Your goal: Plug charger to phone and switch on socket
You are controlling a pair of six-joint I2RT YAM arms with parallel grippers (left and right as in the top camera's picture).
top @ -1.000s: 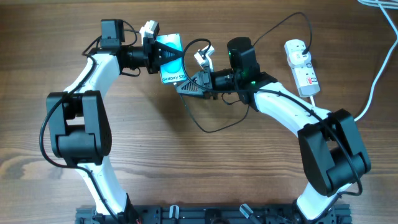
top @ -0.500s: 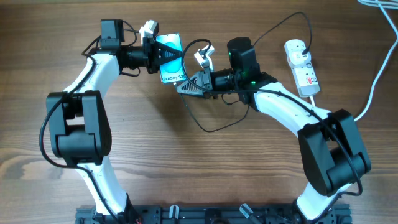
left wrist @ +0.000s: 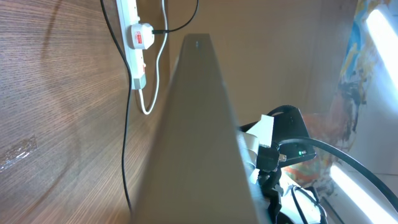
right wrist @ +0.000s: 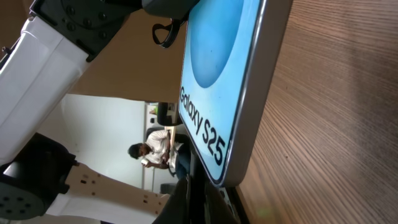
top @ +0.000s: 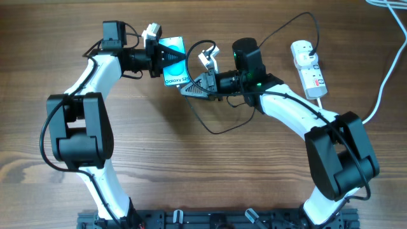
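Observation:
My left gripper (top: 162, 56) is shut on the phone (top: 173, 60) and holds it off the table, teal screen up, with the "Galaxy S25" text at its lower end. In the left wrist view the phone's edge (left wrist: 199, 137) fills the middle. My right gripper (top: 191, 86) is shut on the charger's plug tip right at the phone's lower end. In the right wrist view the dark jaws (right wrist: 211, 199) and plug tip touch the bottom edge of the phone (right wrist: 217, 68). The charger cable (top: 219, 130) loops over the table to the white socket (top: 309, 71).
The socket's thick white cord (top: 381, 83) runs off to the back right. In the left wrist view the socket (left wrist: 138, 43) shows a red switch, with the black cable (left wrist: 124, 143) running up to the right from it. The left arm (right wrist: 68, 50) fills the upper left of the right wrist view.
The phone has not visibly moved in my left gripper. The right arm and the cable have not visibly moved.

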